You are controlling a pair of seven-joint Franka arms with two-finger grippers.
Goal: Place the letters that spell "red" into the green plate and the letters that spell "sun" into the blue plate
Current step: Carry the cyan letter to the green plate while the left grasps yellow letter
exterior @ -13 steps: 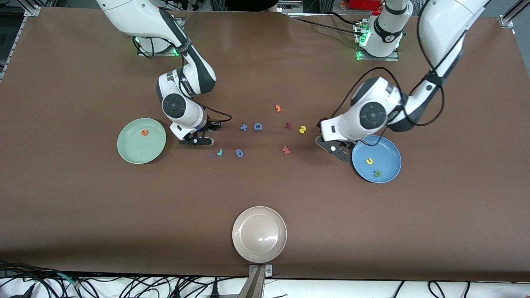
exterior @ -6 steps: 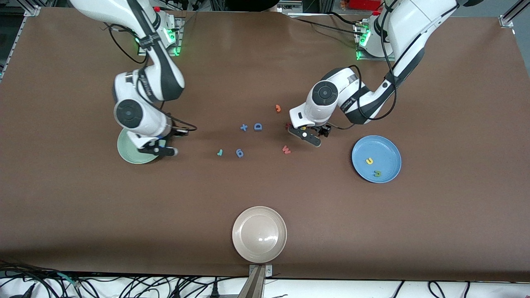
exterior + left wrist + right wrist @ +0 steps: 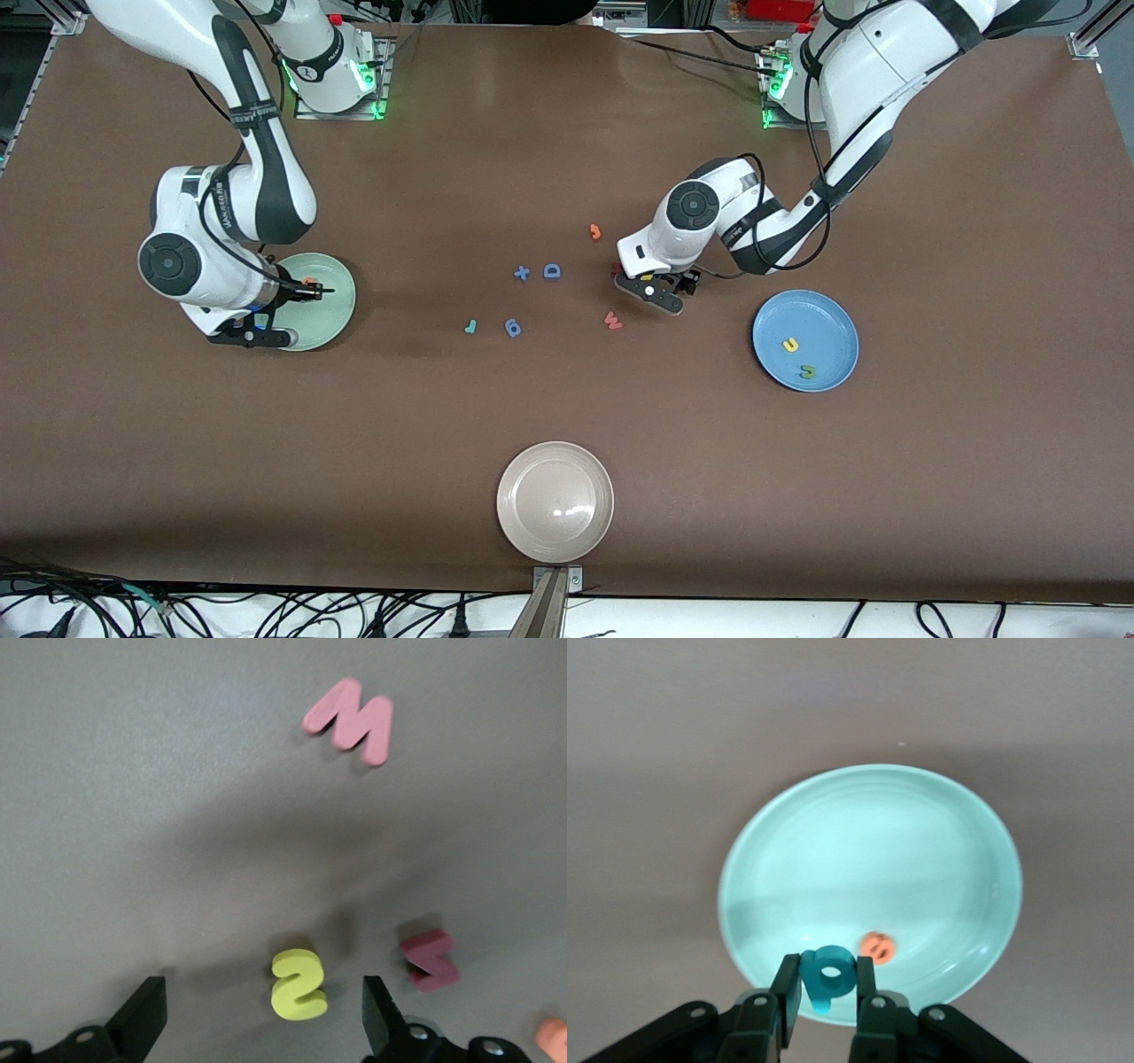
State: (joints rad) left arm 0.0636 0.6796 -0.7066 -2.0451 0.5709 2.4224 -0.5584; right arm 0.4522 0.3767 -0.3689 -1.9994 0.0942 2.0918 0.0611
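Note:
My right gripper (image 3: 829, 985) is shut on the teal "d" (image 3: 829, 974) and hangs over the rim of the green plate (image 3: 868, 776), seen in the front view as the gripper (image 3: 254, 335) at the plate's (image 3: 330, 310) edge. The orange "e" (image 3: 878, 946) lies in that plate. The teal "r" (image 3: 470, 327) lies mid-table. My left gripper (image 3: 261, 1017) is open, low over the table, with a yellow letter (image 3: 299, 984) between its fingers (image 3: 146, 1017) but untouched. The blue plate (image 3: 828, 319) holds the yellow "u" and an olive letter.
Beside the left gripper (image 3: 654, 292) lie the red "w" (image 3: 612, 320), a dark red letter (image 3: 430, 960) and an orange hook (image 3: 595, 232). Blue letters (image 3: 552, 271) lie mid-table, another (image 3: 513, 328) next to the "r". A beige plate (image 3: 555, 501) sits near the front edge.
The right arm carried the teal "d" from mid-table to over the green plate. The left arm left the blue plate's side and came down around the yellow letter.

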